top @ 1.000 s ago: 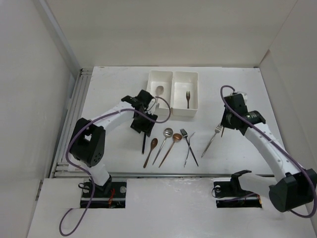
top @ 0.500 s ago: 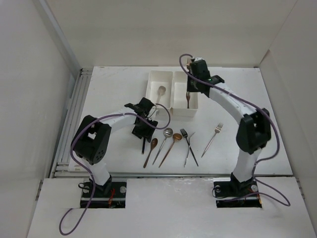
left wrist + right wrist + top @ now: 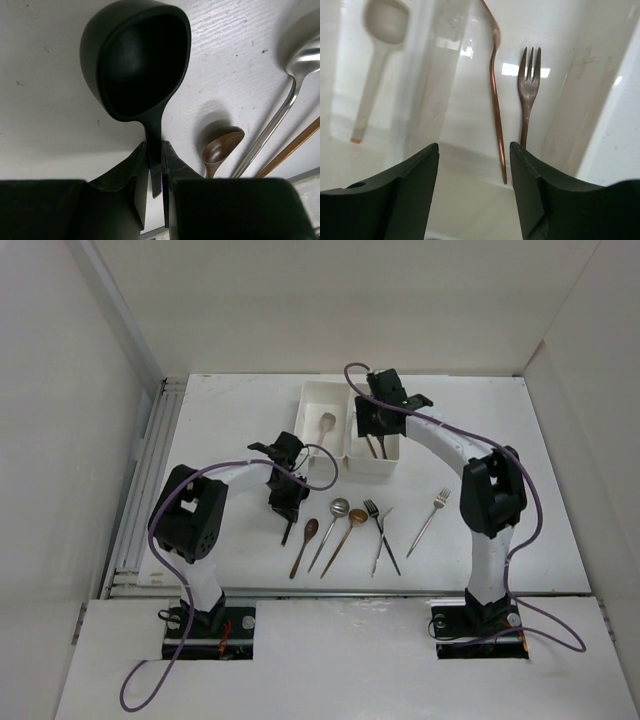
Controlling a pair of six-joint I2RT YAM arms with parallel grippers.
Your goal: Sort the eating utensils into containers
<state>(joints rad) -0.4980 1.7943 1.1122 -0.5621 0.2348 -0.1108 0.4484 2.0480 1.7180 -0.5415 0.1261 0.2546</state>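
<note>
A black spoon [image 3: 135,55] lies on the table, and my left gripper [image 3: 155,150] is shut on its handle; from above, the spoon's end [image 3: 287,533] pokes out below the left gripper [image 3: 285,498]. My right gripper [image 3: 474,146] hangs open over the right container [image 3: 370,466], nothing between its fingers. Below it, in that container [image 3: 465,100], lie a copper utensil [image 3: 495,100] and a dark fork [image 3: 527,95]. The left container [image 3: 310,400] holds a white spoon [image 3: 325,423].
On the table in front of the containers lie a brown spoon [image 3: 305,540], a silver spoon [image 3: 335,515], a copper spoon [image 3: 350,525], a black fork crossed with a silver knife and a silver fork [image 3: 430,520]. White walls enclose the table.
The right arm swung from the table's right side to the right container and opened; the copper utensil now lies there. The left gripper shut on the black spoon's handle.
</note>
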